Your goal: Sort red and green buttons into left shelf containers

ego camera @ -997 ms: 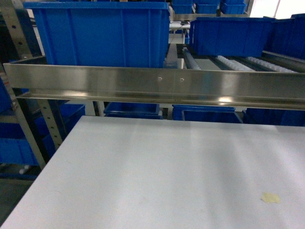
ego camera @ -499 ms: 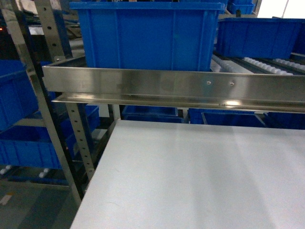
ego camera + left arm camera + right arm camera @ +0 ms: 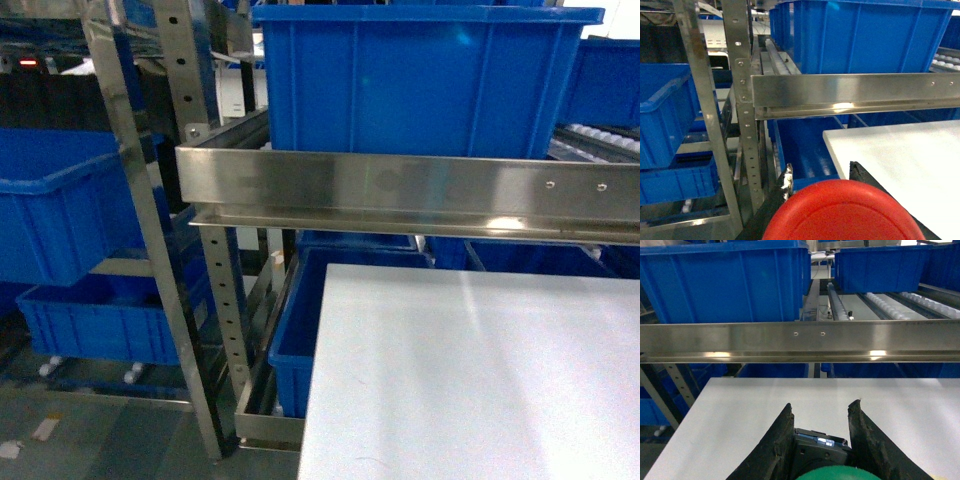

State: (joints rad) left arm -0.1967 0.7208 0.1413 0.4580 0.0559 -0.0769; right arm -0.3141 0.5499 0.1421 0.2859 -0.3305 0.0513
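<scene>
Two blue bins (image 3: 70, 205) sit on the left rack in head view, w/ a white worktop (image 3: 480, 370) at right. Left wrist: left gripper (image 3: 821, 176) clamps the red button (image 3: 842, 212) beyond the worktop's left edge. Right wrist: right gripper (image 3: 821, 415) grips the green button (image 3: 832, 472) over the worktop's near edge.

Steel rack (image 3: 150, 230) fills my head view: perforated uprights (image 3: 228, 300), brushed horizontal rail (image 3: 400, 190) across front with bright glare spot right of centre. White tabletop (image 3: 480, 380) sits just below rail, its left edge beside an upright. Roller lanes (image 3: 890, 305) run back behind rail (I see them best from right wrist). Grey concrete floor (image 3: 90, 440) lower left, few pale scraps on it. Background dim at far left, brighter far right.
</scene>
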